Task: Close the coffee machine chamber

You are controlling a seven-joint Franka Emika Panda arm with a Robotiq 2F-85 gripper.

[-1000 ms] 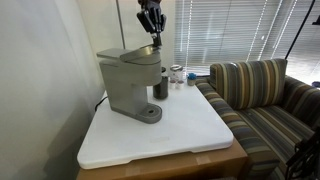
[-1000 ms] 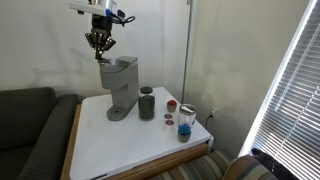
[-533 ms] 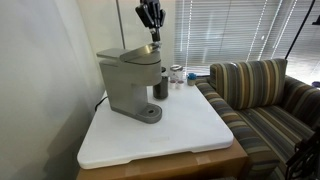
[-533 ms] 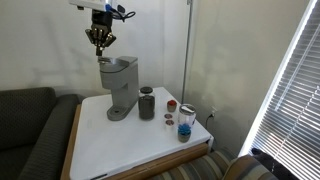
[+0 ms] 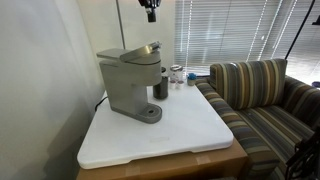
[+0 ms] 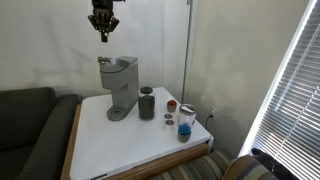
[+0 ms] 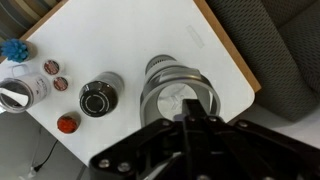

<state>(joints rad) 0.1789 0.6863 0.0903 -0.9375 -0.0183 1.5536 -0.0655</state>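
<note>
While the black Robotiq gripper [image 6: 103, 27] hangs well above the grey plastic coffee machine [image 6: 118, 85], directly over its top, its fingers sit pressed together with nothing between them, the same in the wrist view [image 7: 190, 128]. Machine's flat grey chamber lid [image 5: 141, 49] lies down on the body, front edge maybe a touch raised, can't tell if it's latched. Machine stands on the white tabletop [image 5: 185, 130] with 1 dark cylindrical tumbler [image 6: 147, 103] just beside its round base, and a cluster of small items [image 6: 186, 121] near it past the tumbler.
</note>
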